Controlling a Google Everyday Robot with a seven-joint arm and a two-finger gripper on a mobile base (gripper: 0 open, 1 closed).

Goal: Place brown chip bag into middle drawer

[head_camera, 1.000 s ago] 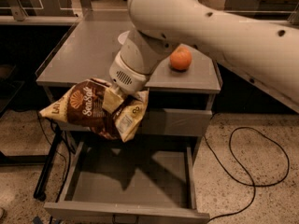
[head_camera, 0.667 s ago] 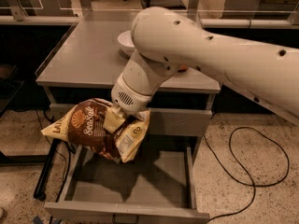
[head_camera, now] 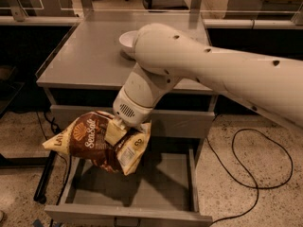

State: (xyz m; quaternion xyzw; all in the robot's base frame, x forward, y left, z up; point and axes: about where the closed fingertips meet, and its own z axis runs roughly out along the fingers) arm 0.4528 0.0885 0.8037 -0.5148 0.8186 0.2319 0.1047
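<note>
Gripped the brown chip bag [head_camera: 92, 141] in the hand [head_camera: 117, 129] above the left of the open middle drawer [head_camera: 163, 186], below the tabletop [head_camera: 90, 56]. Had a bowl [head_camera: 126, 41] on the tabletop, behind the arm [head_camera: 213, 65].

hand [head_camera: 117, 129] with brown chip bag [head_camera: 90, 140] over middle drawer [head_camera: 158, 186] | open below | upper front [head_camera: 182, 123] behind

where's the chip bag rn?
Camera view, lower left: the brown chip bag hangs in the pincer, over the left side of the open middle drawer, below the tabletop.
</note>
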